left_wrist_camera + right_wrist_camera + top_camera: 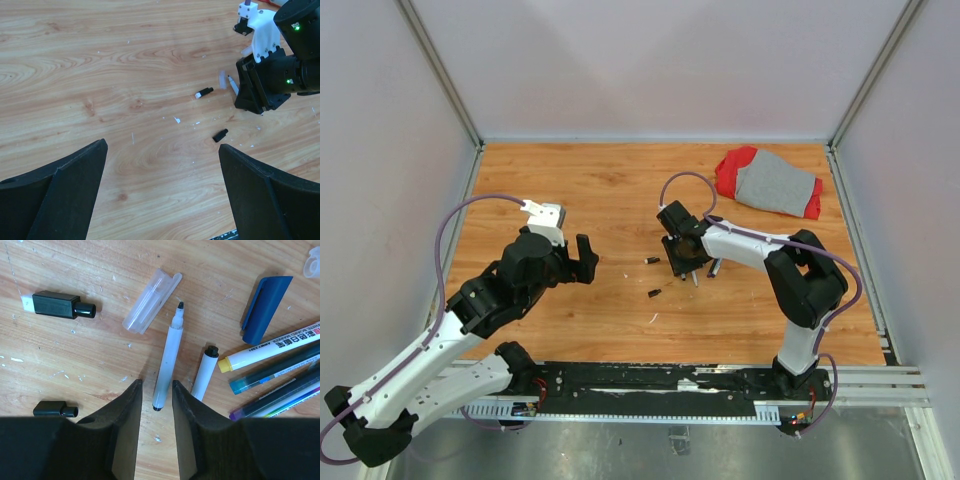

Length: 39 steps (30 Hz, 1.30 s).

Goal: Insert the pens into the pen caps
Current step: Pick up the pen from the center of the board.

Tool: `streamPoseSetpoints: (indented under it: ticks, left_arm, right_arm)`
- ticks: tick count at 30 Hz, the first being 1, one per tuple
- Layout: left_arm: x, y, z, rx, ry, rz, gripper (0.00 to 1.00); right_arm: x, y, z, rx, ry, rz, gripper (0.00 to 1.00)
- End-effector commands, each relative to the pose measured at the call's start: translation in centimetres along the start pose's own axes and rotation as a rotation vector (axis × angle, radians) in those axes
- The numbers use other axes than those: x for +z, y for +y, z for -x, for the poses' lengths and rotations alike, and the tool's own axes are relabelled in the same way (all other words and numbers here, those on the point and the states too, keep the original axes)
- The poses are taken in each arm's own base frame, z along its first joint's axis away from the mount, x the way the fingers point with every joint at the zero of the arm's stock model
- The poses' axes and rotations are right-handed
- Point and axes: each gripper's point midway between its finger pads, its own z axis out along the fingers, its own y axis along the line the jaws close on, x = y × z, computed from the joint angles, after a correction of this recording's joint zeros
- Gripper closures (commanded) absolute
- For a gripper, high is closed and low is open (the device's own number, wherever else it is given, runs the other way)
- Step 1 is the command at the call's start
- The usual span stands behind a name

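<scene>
The right gripper (157,384) has its fingers (127,425) drawn close on either side of the rear end of a white pen (166,357). A sliver of table (100,355) shows at each side, so they straddle the pen without pinching it. The pen lies flat at lower centre of the right wrist view. Its long axis is near vertical, leaning slightly right, with the dark tip pointing toward the top of the frame. A clear cap (150,301) lies just up-left of that tip. A black cap (57,304) sits at upper left and a smaller black cap (54,410) at lower left, both lying horizontally. A second white pen (204,375) lies just right of the first. The left gripper (162,145) is spread wide and holds nothing.
</scene>
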Motion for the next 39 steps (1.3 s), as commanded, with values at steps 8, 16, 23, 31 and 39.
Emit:
streamPoseSetpoints:
  ticks: [8, 16, 23, 31, 39]
  left_arm:
    - [0.2, 0.3, 0.1, 0.013, -0.01, 0.016, 0.0]
    - [0.3, 0.4, 0.1, 0.009, -0.009, 0.022, 0.0]
    - [-0.3, 1.0, 0.8, -0.026, -0.049, 0.048, 0.0]
    - [-0.2, 0.9, 1.3, -0.124, -0.077, 0.062, 0.0]
    - [1.1, -1.2, 0.9, -0.303, -0.105, -0.028, 0.0]
  right_arm:
    - [1.2, -0.7, -2.7, 0.014, 0.068, -0.047, 0.71]
    - [1.0, -0.8, -3.3, 0.024, 0.058, -0.041, 0.84]
    - [-0.1, -0.7, -2.6, 0.025, 0.01, -0.02, 0.97]
    - [-2.3, -0.2, -1.5, 0.033, -0.074, 0.027, 0.99]
    - [-6.5, 2.6, -0.6, 0.037, -0.266, 0.263, 0.99]
